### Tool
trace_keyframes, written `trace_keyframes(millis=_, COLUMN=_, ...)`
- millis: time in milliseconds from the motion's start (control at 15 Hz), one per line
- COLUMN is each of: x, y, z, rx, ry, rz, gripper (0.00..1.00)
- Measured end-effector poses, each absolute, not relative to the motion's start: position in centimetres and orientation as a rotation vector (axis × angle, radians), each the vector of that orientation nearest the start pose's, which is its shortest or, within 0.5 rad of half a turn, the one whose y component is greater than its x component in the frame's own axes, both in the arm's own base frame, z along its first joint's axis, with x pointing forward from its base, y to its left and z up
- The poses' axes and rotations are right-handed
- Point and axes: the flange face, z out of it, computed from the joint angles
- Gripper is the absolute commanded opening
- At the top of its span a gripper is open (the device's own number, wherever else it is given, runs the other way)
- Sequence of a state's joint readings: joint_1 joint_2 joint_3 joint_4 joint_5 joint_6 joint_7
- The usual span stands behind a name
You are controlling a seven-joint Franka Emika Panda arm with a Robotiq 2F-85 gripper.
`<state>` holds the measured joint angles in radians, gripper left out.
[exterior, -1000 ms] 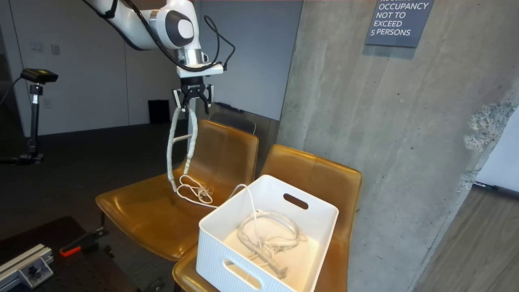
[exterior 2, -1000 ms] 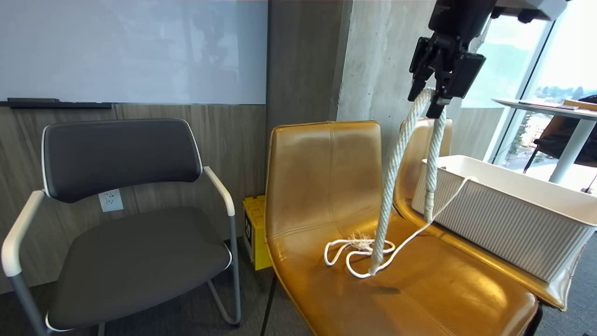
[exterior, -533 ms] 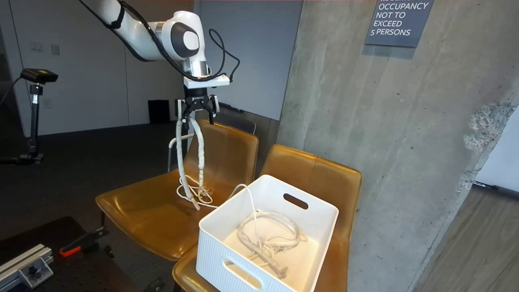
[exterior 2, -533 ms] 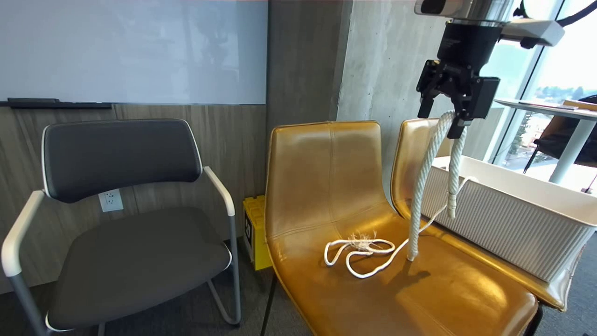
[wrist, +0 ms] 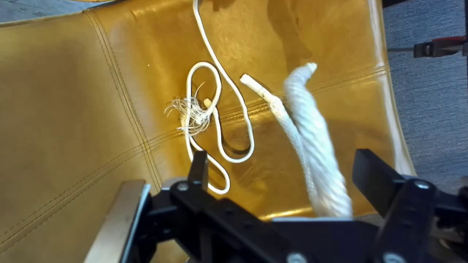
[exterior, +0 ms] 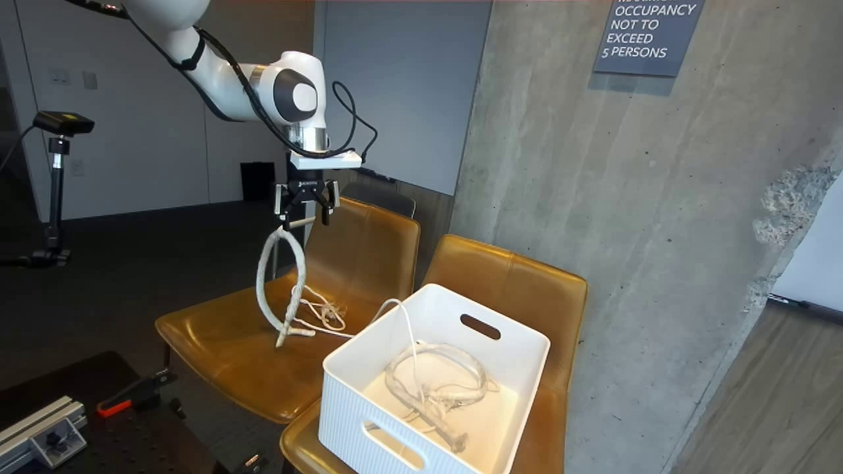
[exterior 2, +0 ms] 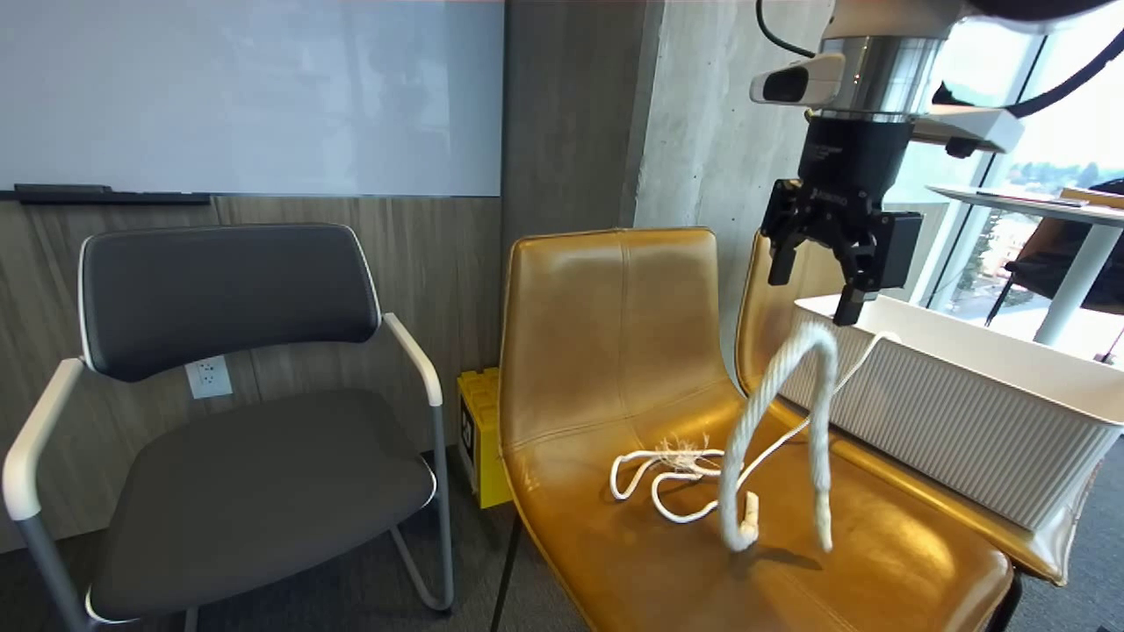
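Hovering over the chair [exterior 2: 702, 562] with the gripper [exterior 2: 813, 298] spread apart, just above the rope [wrist: 316, 142]. Leaving open room toward the front edge [wrist: 391, 109] and the box [exterior 2: 931, 421], and finding the cord [wrist: 248, 122] between rope and backrest [exterior 2: 615, 333]. Standing lower than before; seeing the rope slumping from a hanging loop into an arch, curling at one end near the seat.
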<state>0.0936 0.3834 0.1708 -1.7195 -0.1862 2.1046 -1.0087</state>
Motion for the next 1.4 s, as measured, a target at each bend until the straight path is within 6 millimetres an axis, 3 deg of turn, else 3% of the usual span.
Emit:
trace_keyframes(millis=467, x=65.4, y=12.8, z=38.3, rx=-2.451, ry=-2.039, rz=0.170, gripper=1.00)
trace_keyframes(millis=667, x=66.1, y=11.3, z=37.9, rx=-2.431, ry=-2.087, rz=0.189, gripper=1.00)
trace_keyframes(millis=1133, x=66.9, y=6.4, z=32.9, rx=-2.394, ry=-2.323, rz=0.350, gripper=1.00)
trace_keyframes(millis=1400, x=66.7, y=5.0, z=29.4, rx=-2.360, ry=-2.407, rz=0.434, gripper=1.00)
